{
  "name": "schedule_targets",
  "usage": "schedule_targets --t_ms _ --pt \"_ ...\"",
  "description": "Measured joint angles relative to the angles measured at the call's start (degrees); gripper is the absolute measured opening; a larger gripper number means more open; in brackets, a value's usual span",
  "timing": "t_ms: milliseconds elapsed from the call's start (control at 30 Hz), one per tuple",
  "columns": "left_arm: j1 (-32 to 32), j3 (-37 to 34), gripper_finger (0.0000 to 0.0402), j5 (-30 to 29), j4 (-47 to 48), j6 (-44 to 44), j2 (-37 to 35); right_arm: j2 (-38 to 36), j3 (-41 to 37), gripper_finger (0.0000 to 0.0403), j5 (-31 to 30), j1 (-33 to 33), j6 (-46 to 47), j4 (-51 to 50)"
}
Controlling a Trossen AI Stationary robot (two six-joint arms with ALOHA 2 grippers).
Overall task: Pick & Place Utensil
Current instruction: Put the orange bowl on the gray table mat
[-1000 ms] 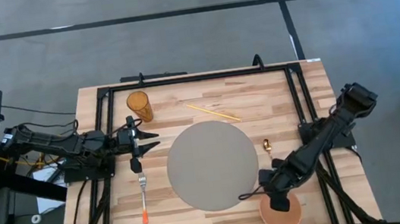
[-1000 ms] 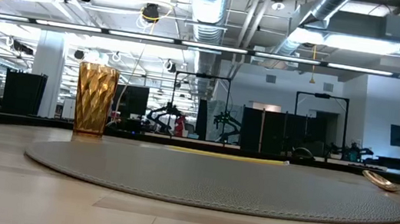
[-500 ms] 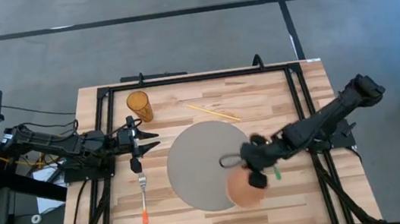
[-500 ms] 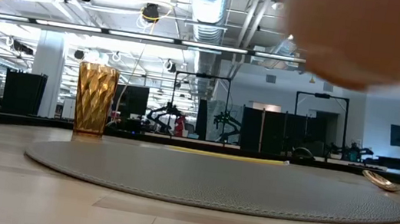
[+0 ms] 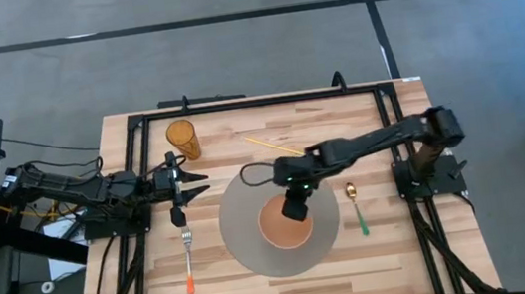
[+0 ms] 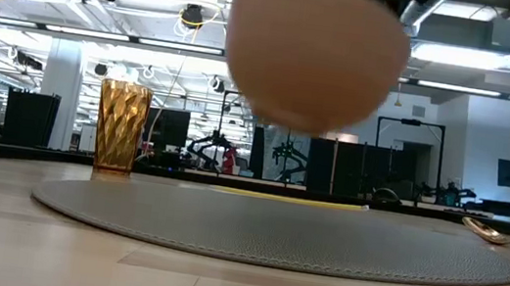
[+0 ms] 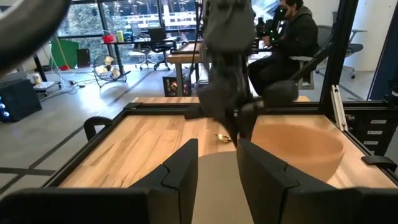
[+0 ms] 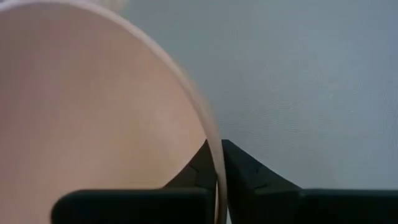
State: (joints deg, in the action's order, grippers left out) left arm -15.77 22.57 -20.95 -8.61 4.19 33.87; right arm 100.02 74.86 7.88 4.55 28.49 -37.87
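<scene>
Overhead, the right gripper (image 5: 294, 201) clamps the rim of a tan bowl (image 5: 283, 225) above the round grey mat (image 5: 243, 232) on the bench (image 5: 360, 125). A fork (image 5: 188, 260) with an orange handle lies beside the mat, near the idle left gripper (image 5: 197, 184), whose fingers are spread. A green-handled spoon (image 5: 355, 208) lies just off the mat's opposite edge; an amber cup (image 5: 181, 139) and a yellow stick (image 5: 279, 147) lie beyond the mat. Low view: the bowl (image 6: 306, 56) hangs clear above the mat (image 6: 273, 232). Right wrist view: the fingers (image 8: 245, 171) pinch the bowl's rim (image 8: 208, 140).
</scene>
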Motion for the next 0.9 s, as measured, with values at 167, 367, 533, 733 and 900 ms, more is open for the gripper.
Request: schedule_targets --t_ms 167,367,533,733,900 --pt "0.0 0.0 0.0113 0.0 0.01 0.0 0.0 6.34 3.05 0.0013 -0.52 -0.27 -2.08 -2.27" --pt "0.0 0.0 0.0113 0.0 0.02 0.01 -0.01 10.41 5.44 0.0008 -0.39 -1.38 -2.09 -2.33" --pt "0.0 0.02 0.0113 0.0 0.01 0.02 -0.02 10.98 6.01 0.0024 -0.35 -1.78 -2.08 -2.38" --pt "0.0 0.02 0.0113 0.0 0.01 0.02 -0.02 10.8 6.02 0.0057 -0.36 -2.09 -2.07 -2.42" --pt "0.0 0.02 0.0113 0.02 0.01 0.02 0.0 10.8 6.02 0.0067 -0.33 -2.79 -2.07 -2.41"
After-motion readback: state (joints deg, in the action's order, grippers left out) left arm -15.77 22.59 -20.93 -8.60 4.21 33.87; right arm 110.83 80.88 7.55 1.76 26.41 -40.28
